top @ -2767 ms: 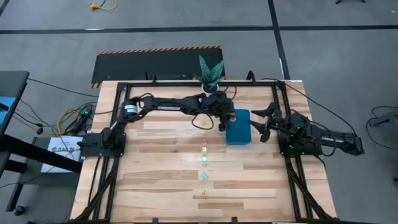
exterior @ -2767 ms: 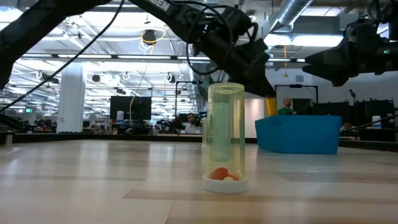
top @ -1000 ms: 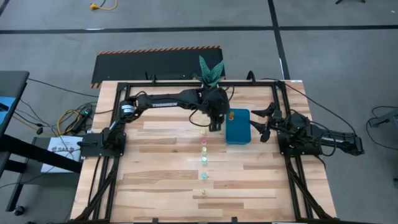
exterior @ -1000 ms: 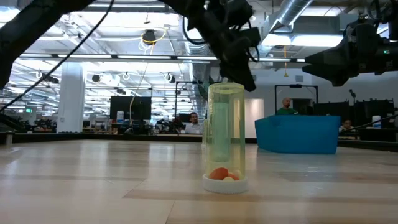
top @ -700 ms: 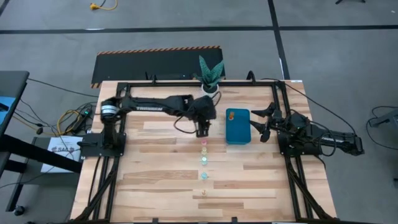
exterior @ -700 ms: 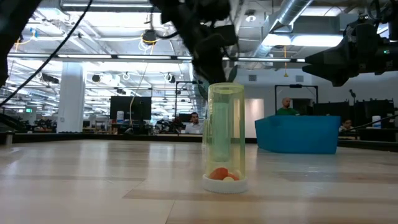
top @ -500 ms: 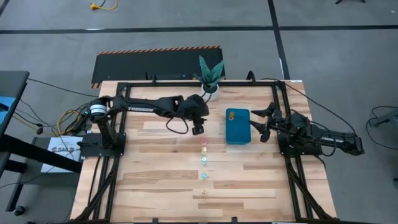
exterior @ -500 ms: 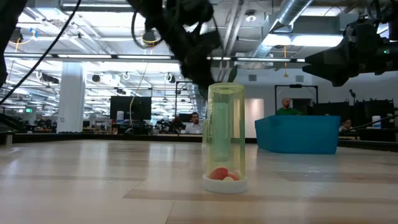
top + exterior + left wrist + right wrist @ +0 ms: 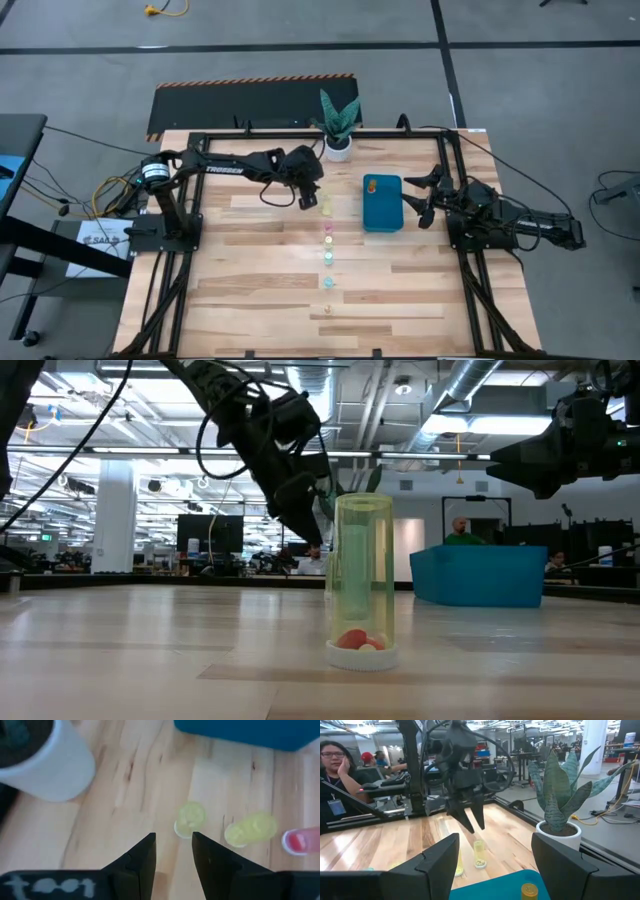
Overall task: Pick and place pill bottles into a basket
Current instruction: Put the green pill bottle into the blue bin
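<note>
The left end effector (image 9: 307,200) hung with fingers parted, holding nothing, just beside the yellow bottle (image 9: 326,207) left of the basket (image 9: 382,203). A clean pick needed centring over it, then descending straight. The right end effector (image 9: 418,199) waited spread beside the basket.

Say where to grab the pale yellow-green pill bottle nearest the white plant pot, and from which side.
Take the pale yellow-green bottle by its upper body, coming straight down from above. It stands upright and is narrow and round, so a top-down pinch probably suits it. The yellow bottle stands close by in the row, so set the fingers across the row, not along it. The open left gripper is nearest.
</note>
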`<state>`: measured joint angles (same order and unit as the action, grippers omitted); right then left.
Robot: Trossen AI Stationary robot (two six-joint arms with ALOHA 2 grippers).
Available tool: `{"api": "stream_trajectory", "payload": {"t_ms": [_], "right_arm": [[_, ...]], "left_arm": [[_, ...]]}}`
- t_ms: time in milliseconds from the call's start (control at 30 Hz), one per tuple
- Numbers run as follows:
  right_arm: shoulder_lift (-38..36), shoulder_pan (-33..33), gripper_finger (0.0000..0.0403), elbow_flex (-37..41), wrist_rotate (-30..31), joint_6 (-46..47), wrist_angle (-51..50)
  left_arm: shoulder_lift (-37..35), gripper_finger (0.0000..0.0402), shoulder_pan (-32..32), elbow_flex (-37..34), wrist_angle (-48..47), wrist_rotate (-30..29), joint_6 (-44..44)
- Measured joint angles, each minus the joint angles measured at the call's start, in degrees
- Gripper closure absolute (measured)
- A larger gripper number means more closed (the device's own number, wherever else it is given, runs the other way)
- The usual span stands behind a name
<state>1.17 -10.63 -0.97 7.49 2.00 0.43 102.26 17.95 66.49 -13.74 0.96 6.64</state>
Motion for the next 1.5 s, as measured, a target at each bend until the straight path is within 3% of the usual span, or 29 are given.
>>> {"api": "stream_trajectory", "payload": {"t_ms": [267,633,867,1067,1500], "right_arm": [[0.0,0.0,0.0159,0.0,0.0,0.0,0.0],[0.0,0.0,0.0159,0.0,0.0,0.0,0.0],[0.0,0.0,0.0159,0.0,0.0,0.0,0.0],[0.0,0.0,0.0159,0.0,0.0,0.0,0.0],[0.0,0.0,0.0159,0.0,0.0,0.0,0.0]], "left_arm": [[0.0,0.0285,0.4,-2.1,2.3,1.8,0.2],[0.0,0.0281,0.4,-2.1,-2.1,1.7,1.7],[0.0,0.0211,1.8,-2.1,-8.7,1.5,-1.0],[0.0,0.0149,1.8,-2.1,-5.9,1.4,1.0],[0.0,0.0151,1.7,-2.1,1.1,4.9,4.0]]}}
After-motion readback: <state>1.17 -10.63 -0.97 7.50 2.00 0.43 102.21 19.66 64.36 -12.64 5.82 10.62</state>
